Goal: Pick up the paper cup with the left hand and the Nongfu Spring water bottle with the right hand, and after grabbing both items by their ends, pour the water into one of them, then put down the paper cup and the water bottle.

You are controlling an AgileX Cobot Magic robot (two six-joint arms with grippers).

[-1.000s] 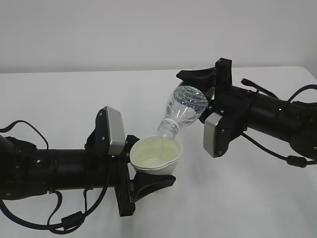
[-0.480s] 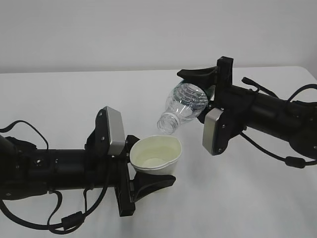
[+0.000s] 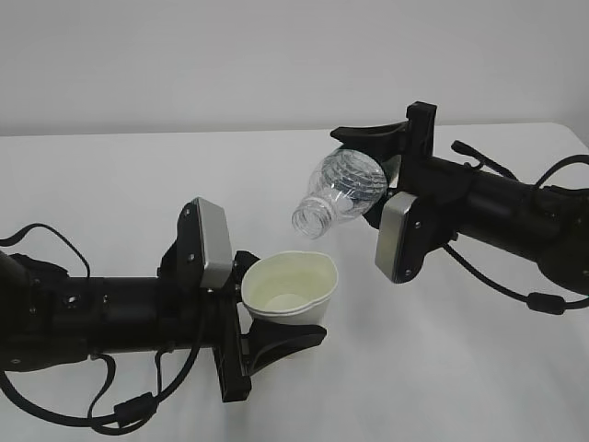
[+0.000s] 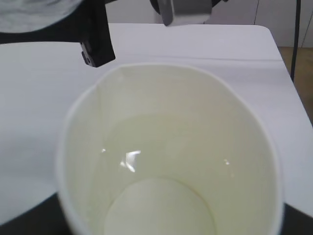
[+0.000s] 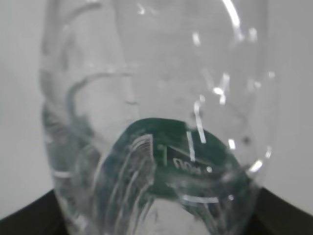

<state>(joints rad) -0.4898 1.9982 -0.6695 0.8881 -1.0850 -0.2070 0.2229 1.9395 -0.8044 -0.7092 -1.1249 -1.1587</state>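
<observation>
In the exterior view the left tool point(image 3: 262, 322) grips the paper cup point(image 3: 288, 287) by its lower part, jaws set fairly wide around it, cup upright and clear of the white tabletop point(image 3: 110, 184). Above and right of the cup, the right tool point(image 3: 377, 161) holds the Nongfu Spring water bottle point(image 3: 340, 189) by its base end, jaws spread to its width; the bottle tilts neck-down toward the cup, its mouth apart from the cup's rim.

The left wrist view looks into the cup point(image 4: 171, 156), where water point(image 4: 161, 152) lies shallow over the bottom.

The right wrist view is filled by the bottle point(image 5: 156, 112), blurred; the green label point(image 5: 186, 161) seems to show through it
</observation>
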